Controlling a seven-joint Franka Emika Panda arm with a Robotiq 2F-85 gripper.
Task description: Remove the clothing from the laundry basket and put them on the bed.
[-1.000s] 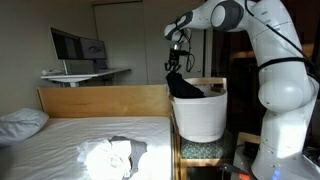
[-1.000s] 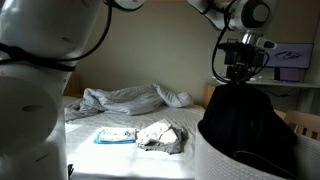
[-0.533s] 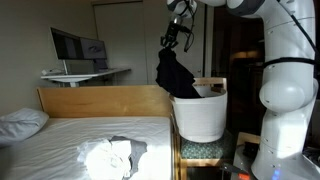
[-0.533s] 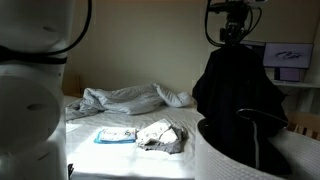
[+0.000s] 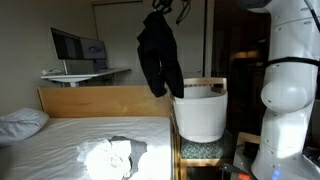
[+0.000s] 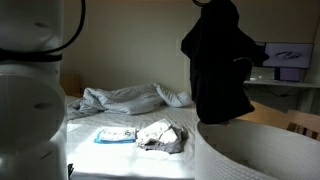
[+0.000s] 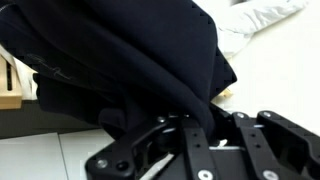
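A black garment (image 5: 157, 55) hangs from my gripper (image 5: 163, 6) at the top of an exterior view, lifted clear above the white laundry basket (image 5: 200, 120) and hanging over the wooden headboard. It also shows as a dark hanging shape (image 6: 215, 65) above the basket rim (image 6: 255, 150). In the wrist view the black cloth (image 7: 120, 60) fills most of the frame and runs down between the gripper's fingers (image 7: 205, 135), which are shut on it. The bed (image 5: 60, 145) holds a white and grey pile of clothes (image 5: 112, 155).
A wooden headboard (image 5: 100, 100) stands between the bed and the desk. A pillow (image 5: 20, 122) lies at the bed's far end. A desk with a monitor (image 5: 78, 47) stands behind. A crumpled grey blanket (image 6: 125, 97) and small clothes (image 6: 160, 135) lie on the bed.
The gripper has risen with the black garment, pulling it fully out of the basket, and has moved toward the bed side.
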